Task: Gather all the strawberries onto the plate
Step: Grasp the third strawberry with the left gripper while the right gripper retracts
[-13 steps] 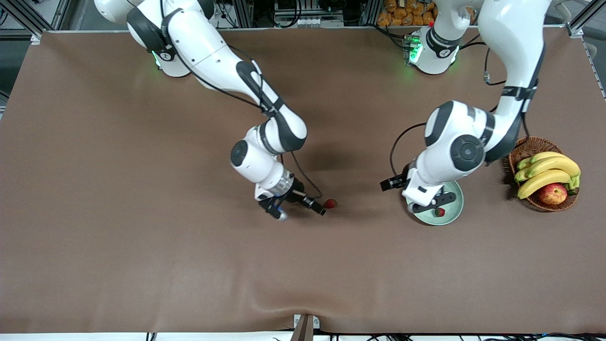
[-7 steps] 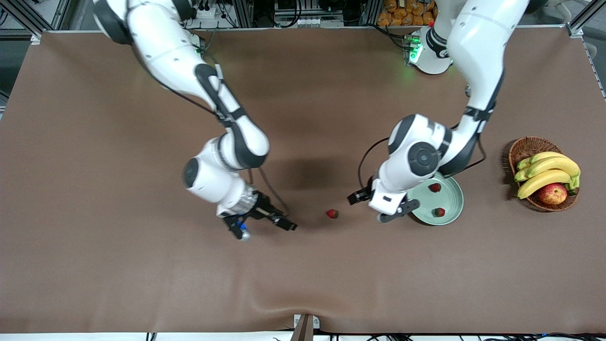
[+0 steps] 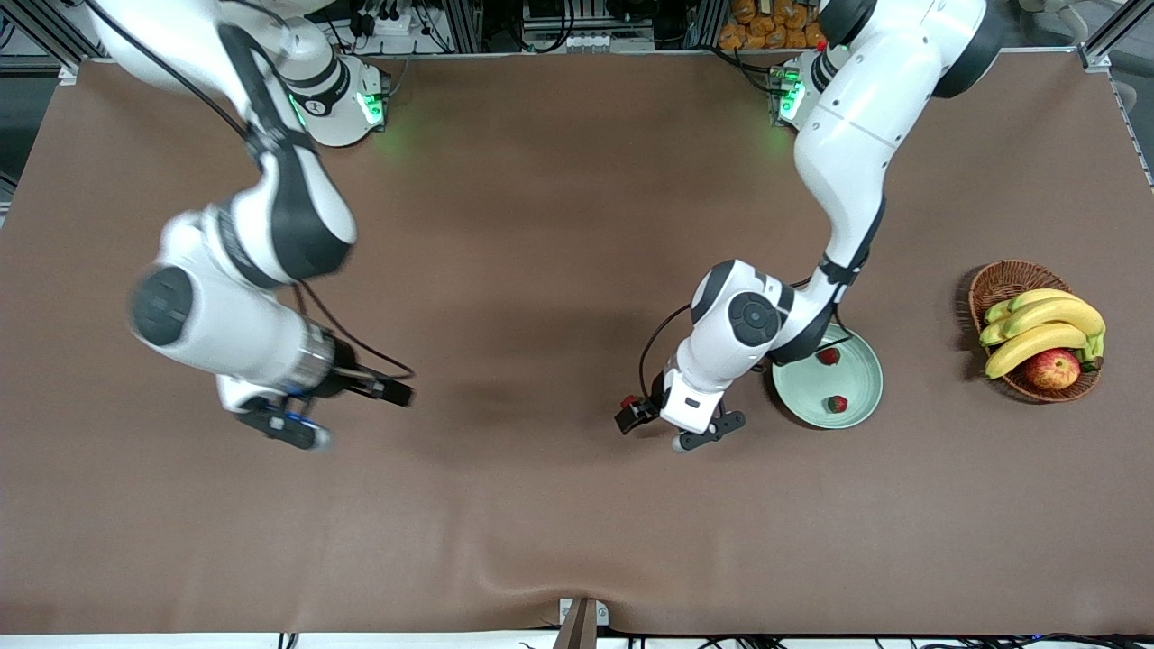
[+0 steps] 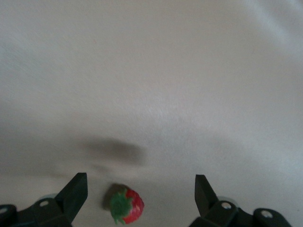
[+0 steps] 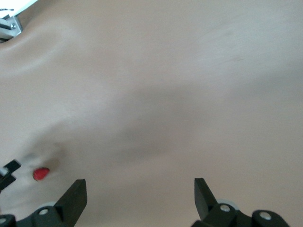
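The pale green plate (image 3: 856, 383) holds two strawberries (image 3: 828, 356) (image 3: 837, 404). A third strawberry (image 3: 627, 402) lies on the brown table beside the plate, toward the right arm's end. My left gripper (image 3: 708, 430) hangs over that spot, and it is open. In the left wrist view the berry (image 4: 127, 205) lies below and between the spread fingers of the left gripper (image 4: 139, 184), touching neither. My right gripper (image 3: 287, 429) is open and empty over bare table near the right arm's end; its view shows the left gripper and the berry (image 5: 41, 173) far off.
A brown wicker basket (image 3: 1010, 275) with bananas (image 3: 1037, 329) and an apple (image 3: 1052, 368) stands toward the left arm's end, beside the plate. The brown cloth has a wrinkle near the table's front edge.
The right arm has swung away from the lone strawberry toward its own end of the table. The left arm has left the plate and come over that strawberry.
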You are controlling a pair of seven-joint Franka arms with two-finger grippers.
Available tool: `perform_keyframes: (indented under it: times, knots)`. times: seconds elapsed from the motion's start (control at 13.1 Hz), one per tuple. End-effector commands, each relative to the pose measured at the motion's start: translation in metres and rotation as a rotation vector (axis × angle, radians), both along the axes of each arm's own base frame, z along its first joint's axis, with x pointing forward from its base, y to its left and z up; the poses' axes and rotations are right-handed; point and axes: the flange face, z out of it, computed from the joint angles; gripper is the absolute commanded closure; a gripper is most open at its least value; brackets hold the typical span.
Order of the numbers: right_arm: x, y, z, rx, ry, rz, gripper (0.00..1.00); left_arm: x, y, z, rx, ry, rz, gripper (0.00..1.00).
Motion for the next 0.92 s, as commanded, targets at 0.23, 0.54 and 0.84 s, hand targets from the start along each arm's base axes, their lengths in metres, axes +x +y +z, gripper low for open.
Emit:
perform_keyframes:
  times: [0.23,0.54,0.84]
  knots:
    - [-0.044,-0.138,0.090,-0.009,0.048,0.166,0.00,-0.014,-0.016,-0.013,0.021,0.031,-0.022,0.00]
    - [-0.070,-0.199,0.125,-0.113,0.058,0.294,0.00,-0.021,-0.014,-0.021,0.061,0.100,-0.038,0.10]
    - [-0.082,-0.227,0.138,-0.232,0.087,0.291,0.00,-0.026,-0.023,-0.018,0.070,0.116,-0.053,0.33]
